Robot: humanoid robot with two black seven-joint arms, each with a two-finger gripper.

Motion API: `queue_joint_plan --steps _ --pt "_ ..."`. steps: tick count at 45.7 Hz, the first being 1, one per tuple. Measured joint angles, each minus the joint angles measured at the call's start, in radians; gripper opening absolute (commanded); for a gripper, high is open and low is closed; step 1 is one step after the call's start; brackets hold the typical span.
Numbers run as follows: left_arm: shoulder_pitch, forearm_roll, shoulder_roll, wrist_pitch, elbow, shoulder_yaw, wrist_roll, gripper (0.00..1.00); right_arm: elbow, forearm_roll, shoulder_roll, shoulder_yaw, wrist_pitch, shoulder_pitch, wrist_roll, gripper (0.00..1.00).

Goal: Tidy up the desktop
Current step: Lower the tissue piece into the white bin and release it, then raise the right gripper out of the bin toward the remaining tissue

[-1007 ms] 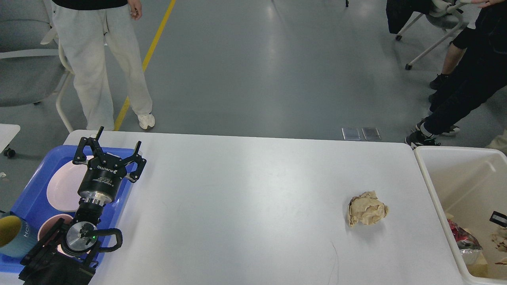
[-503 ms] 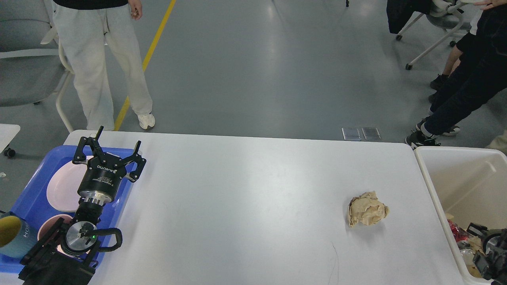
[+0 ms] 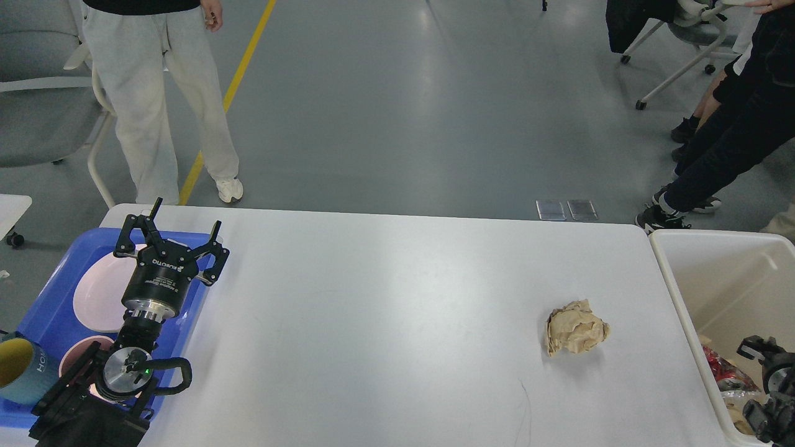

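The white desktop holds one crumpled tan paper ball at its right side. My left gripper is open and empty, held over the right edge of the blue tray at the table's left end. My right gripper shows only as a small dark part at the lower right edge, over the inside of the cream-white bin. Its fingers cannot be told apart. It is well right of the paper ball.
The blue tray holds a pink plate, a pink bowl and a teal cup. The bin holds red and tan rubbish. One person stands beyond the table's far left, another at the far right.
My right gripper has opened over the bin at the lower right edge. My left arm and the paper ball have not moved.
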Motion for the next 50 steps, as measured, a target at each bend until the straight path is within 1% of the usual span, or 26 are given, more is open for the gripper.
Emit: queue_joint_plan --steps 4,8,12,15,19,23,27,30,33,36,40,45,48,50 --pt "0.000 0.000 0.000 0.000 0.000 0.000 0.000 0.97 0.005 0.000 0.000 0.001 -0.001 0.001 0.000 1.00" --pt "0.000 0.000 0.000 0.000 0.000 0.000 0.000 0.97 0.044 0.000 -0.007 0.001 0.005 0.013 0.001 1.00" --pt "0.000 0.000 0.000 0.000 0.000 0.000 0.000 0.97 0.137 -0.015 -0.065 -0.005 0.013 0.055 -0.001 1.00" --pt "0.000 0.000 0.000 0.000 0.000 0.000 0.000 0.97 0.253 -0.045 -0.140 -0.019 0.035 0.126 -0.007 1.00" --pt "0.000 0.000 0.000 0.000 0.000 0.000 0.000 0.97 0.420 -0.138 -0.232 -0.063 0.097 0.257 -0.015 1.00" --pt "0.000 0.000 -0.001 0.000 0.000 0.000 0.000 0.97 0.584 -0.242 -0.306 -0.126 0.192 0.412 -0.029 1.00" --pt "0.000 0.000 -0.001 0.000 0.000 0.000 0.000 0.97 0.723 -0.285 -0.360 -0.187 0.270 0.566 -0.041 1.00" --pt "0.000 0.000 -0.001 0.000 0.000 0.000 0.000 0.97 0.817 -0.293 -0.378 -0.256 0.334 0.689 -0.063 1.00" --pt "0.000 0.000 -0.001 0.000 0.000 0.000 0.000 0.97 0.894 -0.295 -0.379 -0.341 0.424 0.825 -0.096 1.00" --pt "0.000 0.000 -0.001 0.000 0.000 0.000 0.002 0.97 0.947 -0.295 -0.351 -0.420 0.557 0.958 -0.119 1.00" --pt "0.000 0.000 -0.001 0.000 -0.001 0.000 0.002 0.97 0.975 -0.290 -0.286 -0.484 0.777 1.109 -0.129 1.00" --pt "0.000 0.000 -0.001 0.000 -0.001 0.000 0.002 0.97 0.998 -0.284 -0.219 -0.506 1.067 1.291 -0.129 1.00" --pt "0.000 0.000 -0.001 0.000 -0.001 0.000 0.002 0.97 1.040 -0.268 -0.202 -0.512 1.167 1.398 -0.129 1.00" --pt "0.000 0.000 -0.001 0.000 -0.001 0.000 0.002 0.97 1.087 -0.250 -0.198 -0.519 1.194 1.468 -0.129 1.00"
